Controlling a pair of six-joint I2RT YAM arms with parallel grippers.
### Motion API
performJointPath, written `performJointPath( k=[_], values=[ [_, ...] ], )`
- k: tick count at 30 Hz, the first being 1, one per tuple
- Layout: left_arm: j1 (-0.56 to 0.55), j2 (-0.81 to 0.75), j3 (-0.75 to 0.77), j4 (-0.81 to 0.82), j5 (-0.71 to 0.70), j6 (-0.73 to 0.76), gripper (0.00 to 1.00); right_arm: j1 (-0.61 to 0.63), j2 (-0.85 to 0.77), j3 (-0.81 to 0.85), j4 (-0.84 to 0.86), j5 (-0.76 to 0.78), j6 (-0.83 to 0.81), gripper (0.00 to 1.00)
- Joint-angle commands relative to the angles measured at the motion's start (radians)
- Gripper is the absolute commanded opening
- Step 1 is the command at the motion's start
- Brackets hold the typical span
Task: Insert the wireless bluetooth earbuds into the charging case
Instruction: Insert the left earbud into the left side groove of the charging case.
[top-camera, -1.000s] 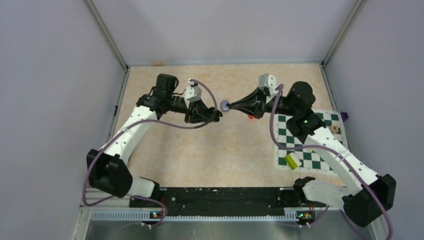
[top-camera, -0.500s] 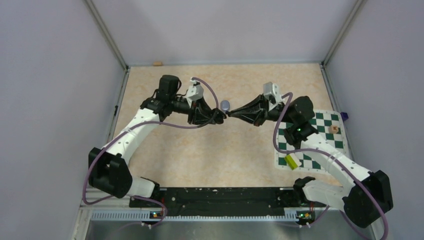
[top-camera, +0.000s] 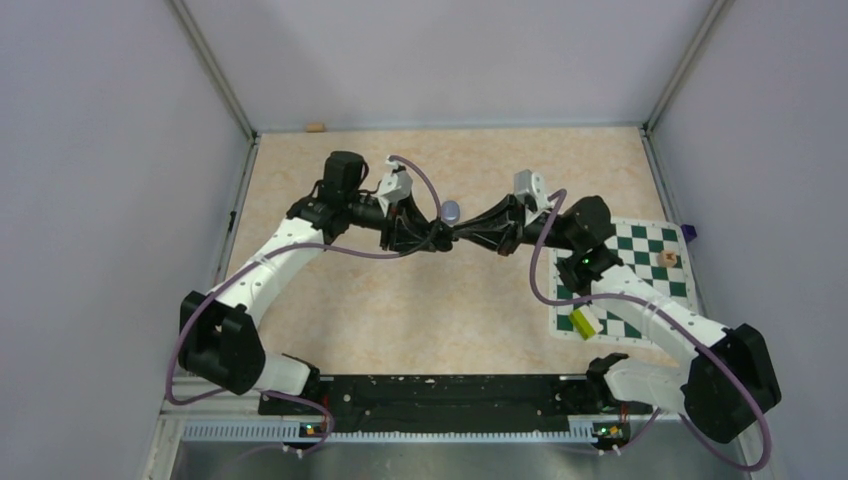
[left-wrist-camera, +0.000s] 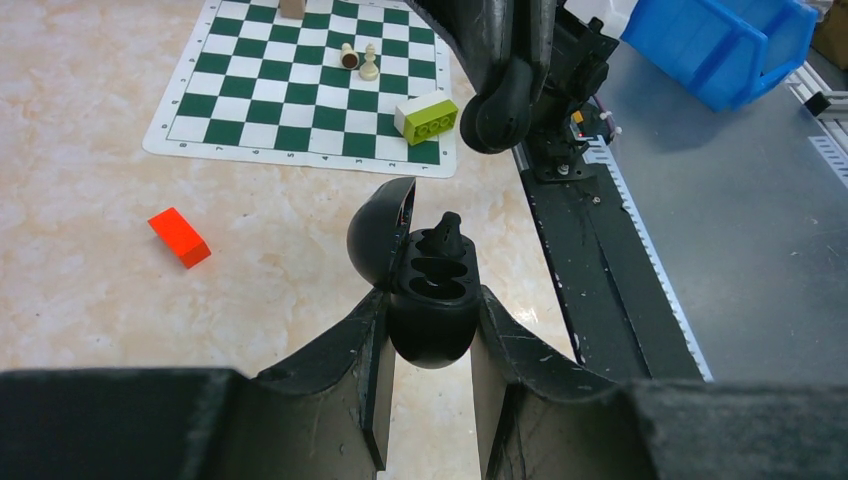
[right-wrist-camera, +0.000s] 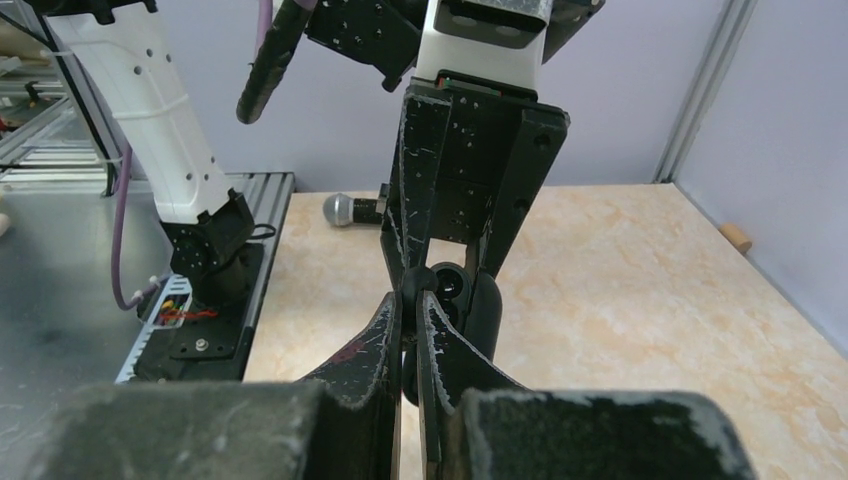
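Observation:
My left gripper (left-wrist-camera: 432, 310) is shut on the black charging case (left-wrist-camera: 430, 330) and holds it above the table with its lid (left-wrist-camera: 380, 230) swung open to the left. One black earbud (left-wrist-camera: 446, 232) stands half out of the case's far slot; the near slot shows empty. My right gripper (left-wrist-camera: 492, 135) is shut and points at the case from the other side. In its own view its tips (right-wrist-camera: 415, 298) hold a second black earbud. From above, the left gripper (top-camera: 443, 238) and the right gripper (top-camera: 460, 234) meet tip to tip.
A small lilac-grey rounded thing (top-camera: 451, 210) lies just behind the tips. A red block (left-wrist-camera: 180, 237) lies on the table below. At the right, a chessboard mat (top-camera: 620, 280) carries a yellow-green brick (top-camera: 583, 322) and small pieces (left-wrist-camera: 358, 60). Walls enclose the table.
The right gripper swung from beside the lilac-grey thing toward the near side and left until it met the left gripper's tips. The left gripper shifted slightly right with the case. Both stayed shut.

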Motion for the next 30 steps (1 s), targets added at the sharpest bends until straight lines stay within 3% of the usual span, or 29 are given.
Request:
performJointPath(
  k=[1,30],
  values=[
    [-0.012,0.014,-0.013,0.051,0.022,-0.019,0.0,0.016,0.004,-0.004,0.032,0.017,-0.039,0.05],
    [-0.027,0.019,-0.02,0.053,0.03,-0.011,0.0,0.061,0.054,-0.006,-0.036,0.048,-0.134,0.05]
  ],
)
